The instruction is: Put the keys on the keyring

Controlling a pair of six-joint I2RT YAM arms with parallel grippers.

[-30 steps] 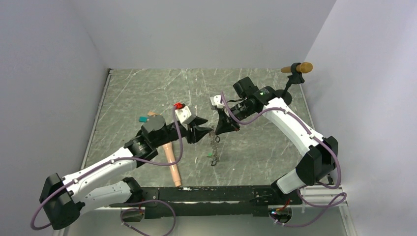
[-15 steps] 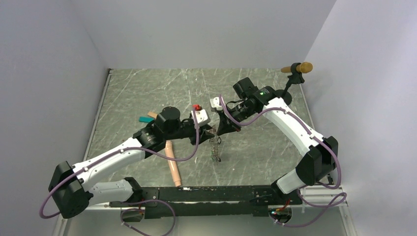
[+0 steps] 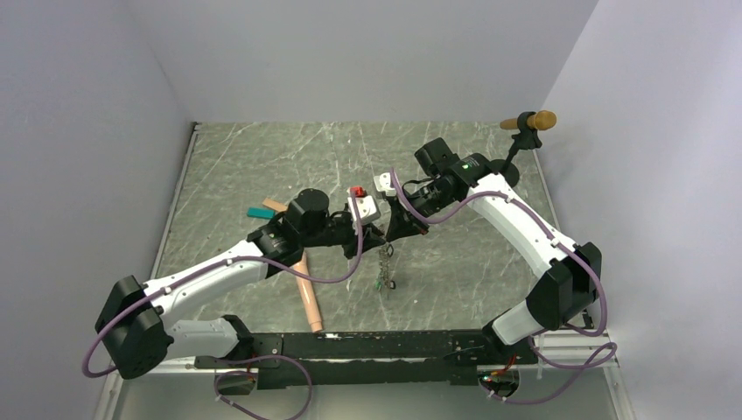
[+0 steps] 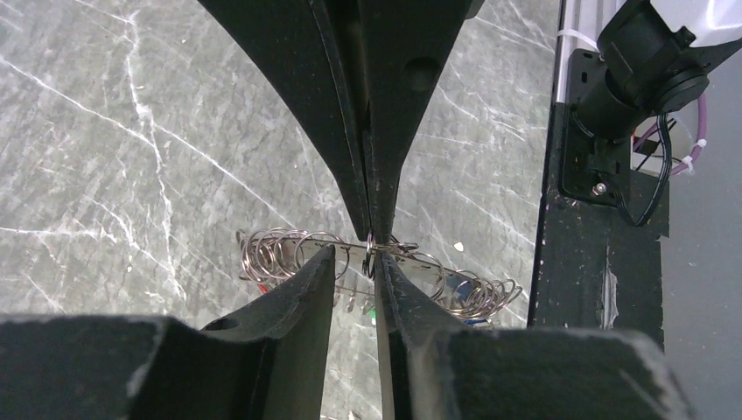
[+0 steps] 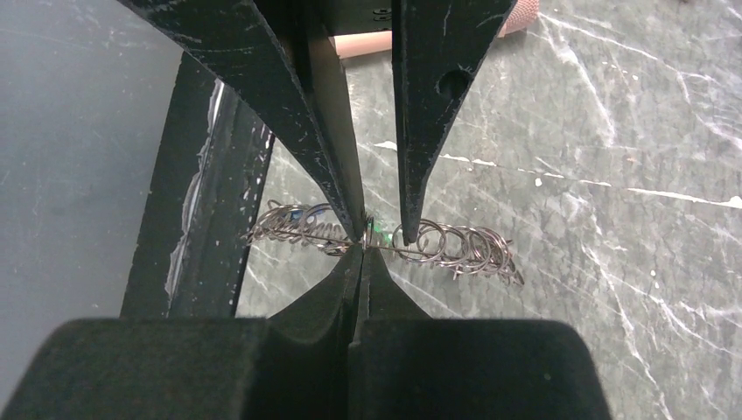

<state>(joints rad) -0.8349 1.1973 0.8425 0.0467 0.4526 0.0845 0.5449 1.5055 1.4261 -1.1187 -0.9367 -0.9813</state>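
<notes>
The left gripper (image 4: 354, 260) has swung in from 9 o'clock — jaws narrow, straddling the keyring (image 5: 455, 249) (dangling toward 6 o'clock) — while the right gripper (image 5: 359, 255) pinches it; a regrip looks imminent

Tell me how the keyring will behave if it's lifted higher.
Likely stiff: the keyring hangs as a straight metal strip with small wire loops below the right end effector, shut on its thin wire. Probably light, since that fingertip pinch alone seems to carry it. Expect it to swing and snag.
</notes>
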